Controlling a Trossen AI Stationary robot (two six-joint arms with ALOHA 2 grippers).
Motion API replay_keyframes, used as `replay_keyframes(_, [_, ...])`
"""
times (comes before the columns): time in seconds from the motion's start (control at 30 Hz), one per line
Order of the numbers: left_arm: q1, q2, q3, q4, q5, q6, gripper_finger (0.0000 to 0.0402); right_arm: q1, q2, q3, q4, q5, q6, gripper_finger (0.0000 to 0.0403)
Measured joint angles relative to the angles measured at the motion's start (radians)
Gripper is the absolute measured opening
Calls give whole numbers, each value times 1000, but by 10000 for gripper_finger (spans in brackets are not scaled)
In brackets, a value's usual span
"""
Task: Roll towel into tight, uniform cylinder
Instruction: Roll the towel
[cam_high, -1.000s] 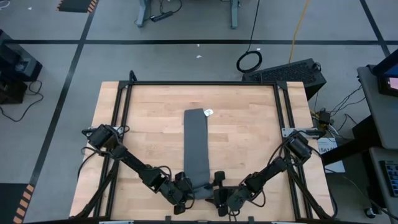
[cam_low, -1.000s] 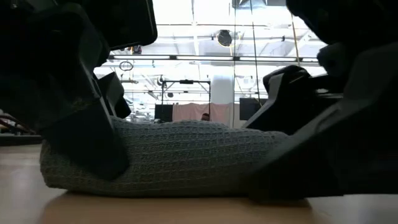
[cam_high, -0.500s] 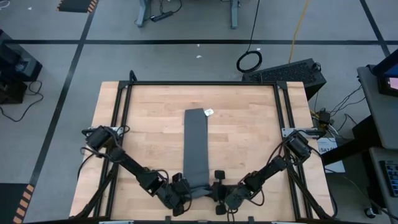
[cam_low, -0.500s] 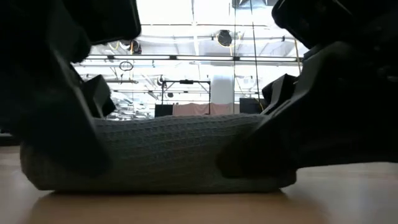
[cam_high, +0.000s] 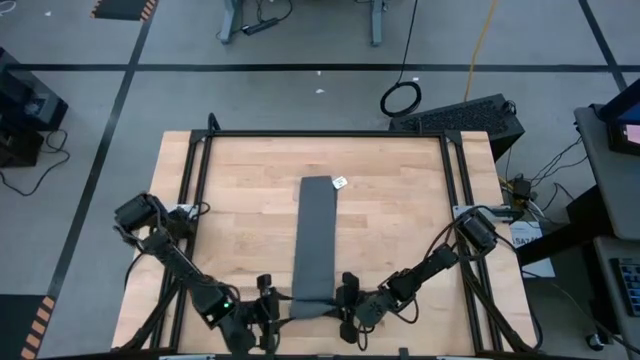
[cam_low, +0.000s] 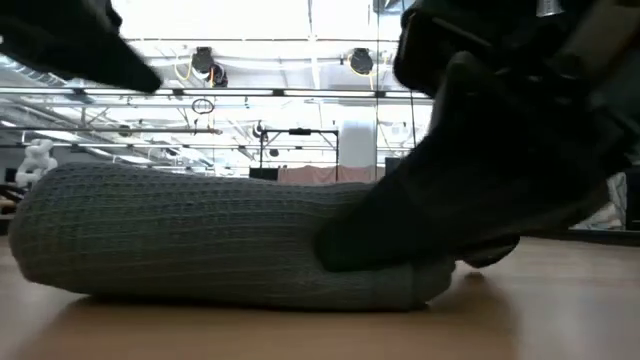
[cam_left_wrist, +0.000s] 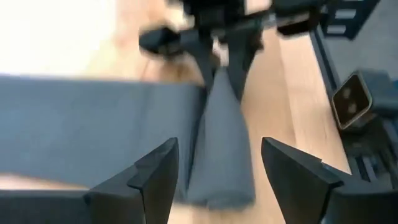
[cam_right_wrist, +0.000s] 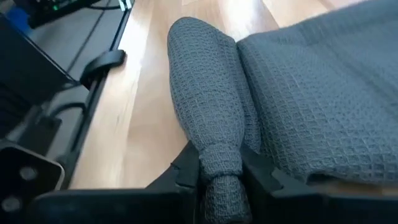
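The dark grey towel (cam_high: 316, 235) lies as a long strip down the table's middle. A small white tag (cam_high: 340, 183) sits at its far end, and its near end is wound into a short roll (cam_high: 311, 306) lying crosswise on the wood. My right gripper (cam_high: 345, 306) is shut on the roll's right end. My left gripper (cam_high: 266, 308) stands open just left of the roll's left end and above it (cam_left_wrist: 219, 149), touching nothing. My right gripper pinches the roll's right end (cam_right_wrist: 219, 163) between its two fingers (cam_right_wrist: 186, 169), squeezing that end narrow. The fingers come slanting down from the table's right and point along the roll. The roll (cam_low: 200, 240) rests on the table, the flat strip (cam_right_wrist: 323, 93) leading off from it.
A black metal frame (cam_high: 320, 134) borders the wooden table top. Bare wood (cam_high: 400, 220) lies on both sides of the strip. Beyond the table are cables and a dark case (cam_high: 465, 118) on the floor.
My left gripper has opened, let go of the roll's left end, and risen back toward the table's near left corner. My right gripper has shut on the roll's right end and rolled its wrist. The roll stays on the table at the strip's near end.
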Motion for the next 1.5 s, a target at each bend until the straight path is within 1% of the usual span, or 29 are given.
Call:
replay_keyframes(0.03, [-9,8,0,24,-22,23,233,-8,0,0,0,-20,21,53])
replay_keyframes(0.1, [-19,34,1,60,-24,62,233,-25,-1,1,-1,-62,48,52])
replay_keyframes(0.2, [-26,92,1,76,-27,70,233,-47,-2,1,-9,-119,85,52])
replay_keyframes(0.27, [-27,132,1,111,-30,102,233,-56,-2,1,-11,-147,116,52])
replay_keyframes(0.33, [-33,171,1,166,-44,173,233,-62,-2,1,-14,-156,147,52])
replay_keyframes(0.47, [-56,226,1,273,-149,343,233,-63,-3,1,-15,-158,207,52])
replay_keyframes(0.57, [-67,242,1,286,-183,430,233,-64,-3,1,-14,-163,234,52])
replay_keyframes(0.73, [-60,245,2,262,-185,456,233,-65,-4,1,-10,-207,281,52])
replay_keyframes(0.83, [-44,245,2,239,-181,463,233,-65,-4,0,-7,-216,289,52])
replay_keyframes(0.93, [-20,245,2,210,-121,454,228,-68,-5,0,-7,-235,296,52])
replay_keyframes(1.0, [-5,245,2,195,-89,431,212,-69,-5,0,-5,-236,299,52])
replay_keyframes(1.07, [6,246,2,191,-82,392,184,-68,-5,0,-5,-242,299,52])
replay_keyframes(1.2, [22,239,2,190,-37,314,104,-67,-9,-1,-9,-250,277,53])
replay_keyframes(1.3, [35,237,3,191,12,218,42,-65,-22,-2,-15,-256,239,66])
replay_keyframes(1.37, [44,237,4,192,46,156,34,-62,-45,-2,-40,-263,193,84])
replay_keyframes(1.5, [59,236,5,201,86,67,35,-37,-112,-6,-185,-265,73,137])
